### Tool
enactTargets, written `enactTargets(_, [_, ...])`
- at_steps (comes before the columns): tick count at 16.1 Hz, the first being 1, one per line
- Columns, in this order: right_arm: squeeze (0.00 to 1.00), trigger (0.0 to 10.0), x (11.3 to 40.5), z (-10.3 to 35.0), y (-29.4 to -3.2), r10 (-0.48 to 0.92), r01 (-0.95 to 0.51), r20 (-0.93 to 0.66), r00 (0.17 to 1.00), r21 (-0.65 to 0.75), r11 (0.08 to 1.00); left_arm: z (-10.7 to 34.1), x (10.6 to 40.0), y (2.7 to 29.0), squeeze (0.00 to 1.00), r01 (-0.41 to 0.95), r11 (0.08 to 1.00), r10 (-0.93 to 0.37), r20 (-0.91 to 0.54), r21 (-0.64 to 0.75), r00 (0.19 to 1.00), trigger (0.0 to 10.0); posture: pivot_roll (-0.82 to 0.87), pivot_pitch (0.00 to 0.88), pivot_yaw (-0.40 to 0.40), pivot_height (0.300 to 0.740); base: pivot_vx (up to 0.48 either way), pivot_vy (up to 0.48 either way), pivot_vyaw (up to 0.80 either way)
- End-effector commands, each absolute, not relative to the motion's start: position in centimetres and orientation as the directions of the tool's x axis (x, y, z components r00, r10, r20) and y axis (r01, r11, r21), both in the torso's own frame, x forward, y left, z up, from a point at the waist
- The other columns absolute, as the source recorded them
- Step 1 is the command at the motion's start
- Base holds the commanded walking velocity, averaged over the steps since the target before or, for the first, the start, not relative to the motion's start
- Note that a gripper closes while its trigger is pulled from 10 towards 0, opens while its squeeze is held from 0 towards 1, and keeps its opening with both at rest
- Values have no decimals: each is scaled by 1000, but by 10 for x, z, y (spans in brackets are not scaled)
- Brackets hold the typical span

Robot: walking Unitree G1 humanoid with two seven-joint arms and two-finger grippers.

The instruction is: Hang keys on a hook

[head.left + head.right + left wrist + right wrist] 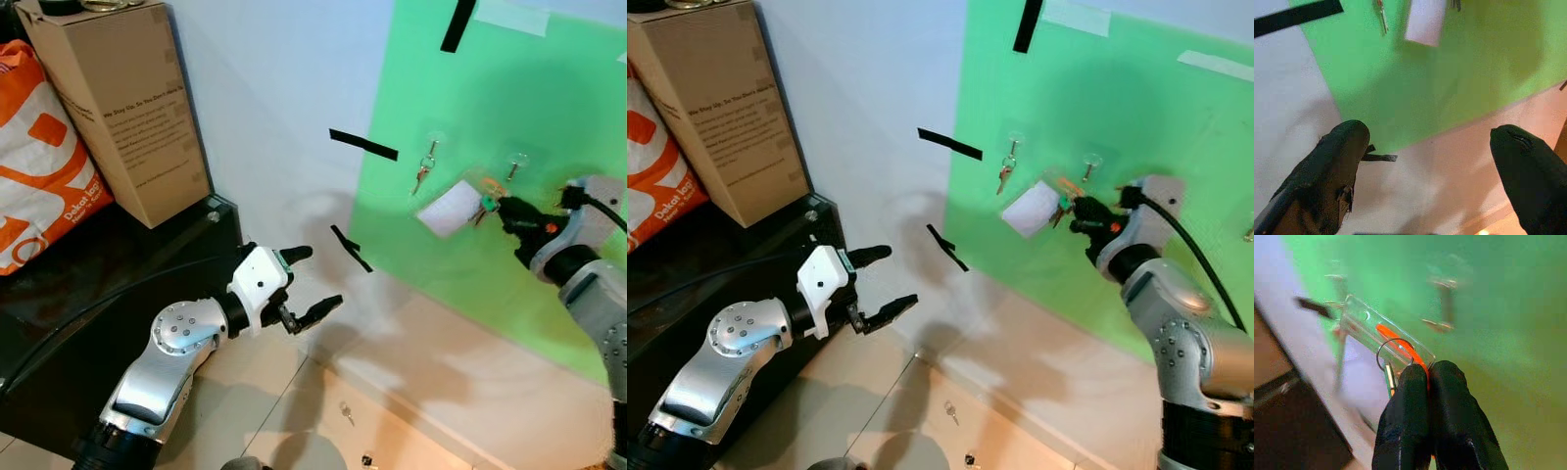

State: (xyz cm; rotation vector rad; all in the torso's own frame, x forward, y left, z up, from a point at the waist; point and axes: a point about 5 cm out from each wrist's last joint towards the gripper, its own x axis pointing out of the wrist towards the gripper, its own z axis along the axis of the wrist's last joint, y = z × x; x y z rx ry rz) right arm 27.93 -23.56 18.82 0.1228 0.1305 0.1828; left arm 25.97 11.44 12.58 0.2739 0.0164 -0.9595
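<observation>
A white wall [274,88] carries a green panel [549,108] on its right portion. Black tape strips [362,145] lie left of the panel's edge. Left of the wall stands a black cabinet [88,294] bearing a cardboard box [118,108] and an orange bag [39,166]. Beige floor tiles [323,421] lie below.

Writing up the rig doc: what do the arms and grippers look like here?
Both arms have rounded silver shells with black joints. The left arm has a round shoulder cap ringed with small bolts and a white wrist block. The left gripper and right gripper have long black fingers. A thick black cable loops off the right wrist.
</observation>
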Motion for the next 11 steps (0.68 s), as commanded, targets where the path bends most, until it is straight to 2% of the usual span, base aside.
enactTargets(1, [0, 10000, 277, 195, -229, 234, -228, -81, 969, 82, 970, 133, 263, 115, 294, 796, 549, -802, -109, 255, 588, 10000, 29, 0, -29, 740, 0, 0, 0])
enactTargets(3, [0, 10000, 275, 222, -214, 294, -286, 22, 955, -171, 943, 145, 269, 116, 369, 774, 587, -791, -36, 237, 611, 10000, 27, 0, -30, 740, 0, 0, 0])
enactTargets(5, [0, 10000, 272, 260, -196, 402, -271, 186, 896, -488, 830, 154, 274, 118, 588, 752, 612, -778, 12, 247, 629, 10000, 18, 0, -25, 740, 0, 0, 0])
enactTargets(7, [0, 10000, 267, 267, -182, 496, -278, 190, 847, -637, 719, 158, 278, 120, 573, 722, 633, -758, 32, 280, 652, 10000, 18, 0, -26, 740, 0, 0, 0])
enactTargets(11, [0, 10000, 263, 263, -173, 543, -288, 199, 816, -674, 680, 159, 279, 120, 537, 712, 640, -751, 38, 288, 659, 10000, 20, 0, -29, 740, 0, 0, 0])
